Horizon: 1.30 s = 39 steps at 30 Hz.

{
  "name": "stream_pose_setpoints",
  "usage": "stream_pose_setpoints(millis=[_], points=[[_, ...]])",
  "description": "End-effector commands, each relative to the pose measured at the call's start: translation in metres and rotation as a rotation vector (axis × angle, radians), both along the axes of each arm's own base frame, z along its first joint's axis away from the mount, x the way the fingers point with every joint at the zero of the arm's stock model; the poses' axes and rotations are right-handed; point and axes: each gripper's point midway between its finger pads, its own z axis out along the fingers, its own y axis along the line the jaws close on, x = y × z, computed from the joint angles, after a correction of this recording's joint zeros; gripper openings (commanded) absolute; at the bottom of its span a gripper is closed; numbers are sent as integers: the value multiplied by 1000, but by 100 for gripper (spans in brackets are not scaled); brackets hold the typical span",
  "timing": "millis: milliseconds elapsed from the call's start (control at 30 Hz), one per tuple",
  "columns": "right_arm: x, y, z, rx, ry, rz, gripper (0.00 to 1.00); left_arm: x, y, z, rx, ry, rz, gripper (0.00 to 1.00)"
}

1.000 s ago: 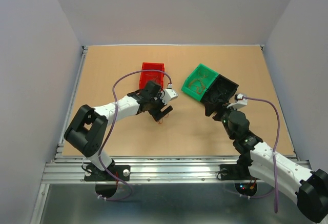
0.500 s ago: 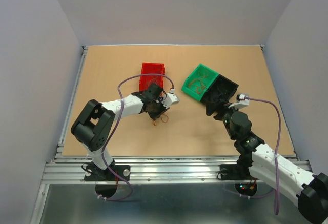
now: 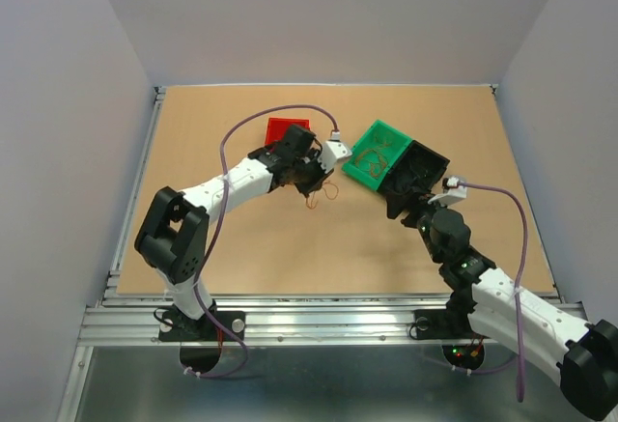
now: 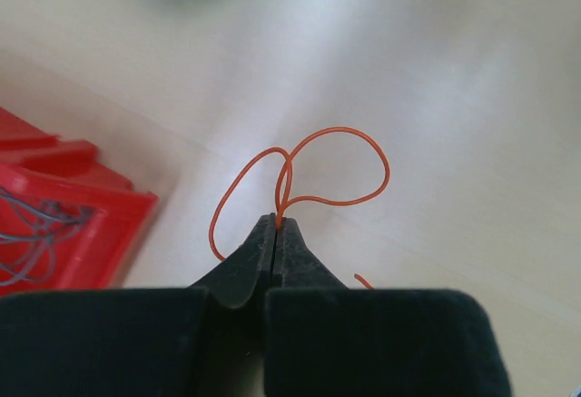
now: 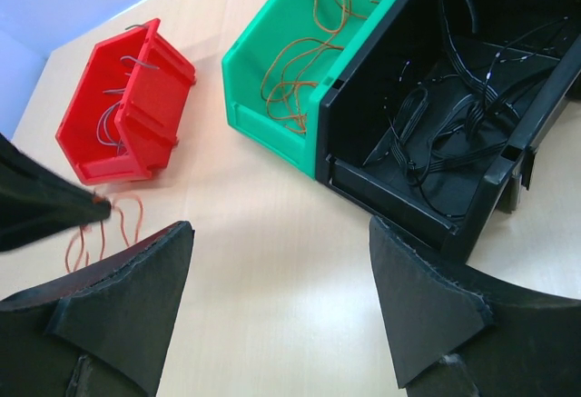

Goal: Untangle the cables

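Note:
My left gripper (image 3: pixel 313 181) hangs between the red and green bins, shut on a thin orange-red cable (image 3: pixel 325 193). In the left wrist view the jaws (image 4: pixel 276 223) are pressed together on the cable (image 4: pixel 338 165), which loops out in front of them above the tabletop. The right wrist view shows the same cable (image 5: pixel 111 223) dangling from the left fingertip (image 5: pixel 64 208). My right gripper (image 3: pixel 409 206) is open beside the black bin, with only bare table between its pads (image 5: pixel 280 233). No tangled bunch shows on the table.
Three bins stand in a row at mid table. The red bin (image 3: pixel 287 132) holds grey wires (image 5: pixel 118 115), the green bin (image 3: pixel 373 157) brownish wires (image 5: pixel 304 61), and the black bin (image 3: pixel 422 165) black cables (image 5: pixel 454 115). Grey walls enclose the table.
The left gripper shut on the orange-red cable, lifted it off the table and carried it away from the arm bases and rightwards, to between the red and green bins. The right arm stayed put.

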Motion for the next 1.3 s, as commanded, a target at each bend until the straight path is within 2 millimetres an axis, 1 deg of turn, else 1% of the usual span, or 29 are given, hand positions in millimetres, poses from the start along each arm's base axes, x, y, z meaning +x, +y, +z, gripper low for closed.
stream_pose_setpoints(millis=[0, 33, 67, 100, 133, 200, 233, 300, 333, 400, 433, 500, 600, 700, 733, 767, 867, 1000, 1067, 1167, 1200, 1233, 1267], points=[[8, 0, 43, 71, -107, -30, 83, 35, -35, 67, -143, -101, 8, 0], [8, -3, 42, 78, -113, -44, 83, 43, -43, 65, -154, -89, 21, 0], [7, -5, 43, 84, -118, -52, 83, 50, -50, 69, -171, -93, 27, 0], [6, -8, 46, 96, -131, -61, 83, 65, -62, 91, -215, -126, 31, 0], [5, -9, 47, 101, -137, -68, 83, 73, -71, 79, -206, -97, 38, 0], [3, -13, 47, 105, -145, -75, 83, 89, -83, 83, -213, -98, 46, 0], [1, -14, 50, 112, -159, -78, 83, 104, -93, 87, -219, -105, 52, 0], [-1, -17, 50, 114, -164, -84, 83, 117, -105, 89, -228, -106, 57, 0], [-2, -18, 53, 118, -172, -84, 83, 128, -114, 89, -232, -109, 61, 0], [-3, -20, 51, 112, -167, -95, 83, 138, -123, 86, -237, -106, 66, 0], [-4, -22, 51, 112, -168, -98, 83, 145, -130, 80, -236, -99, 65, 0], [-4, -24, 52, 114, -172, -105, 83, 151, -142, 74, -246, -89, 55, 0], [-5, -25, 52, 112, -172, -111, 83, 156, -148, 71, -262, -84, 53, 0], [-6, -25, 52, 113, -173, -111, 83, 155, -155, 75, -291, -83, 38, 0], [-5, -26, 52, 115, -173, -111, 83, 153, -156, 75, -301, -73, 30, 0], [-5, -26, 52, 114, -172, -114, 83, 152, -159, 81, -317, -78, 25, 0], [-5, -25, 52, 117, -170, -113, 83, 144, -163, 87, -348, -67, 0, 1], [-5, -25, 51, 118, -166, -112, 83, 132, -167, 90, -368, -41, -34, 1], [-4, -25, 51, 119, -166, -114, 83, 128, -170, 96, -378, -54, -42, 1], [-4, -25, 51, 120, -165, -115, 83, 124, -172, 98, -377, -68, -50, 1], [-4, -25, 51, 118, -165, -115, 83, 125, -172, 98, -370, -76, -43, 13], [-4, -25, 50, 116, -164, -115, 83, 125, -172, 98, -368, -80, -40, 19], [-4, -25, 50, 116, -164, -115, 83, 125, -173, 98, -367, -83, -38, 28]])
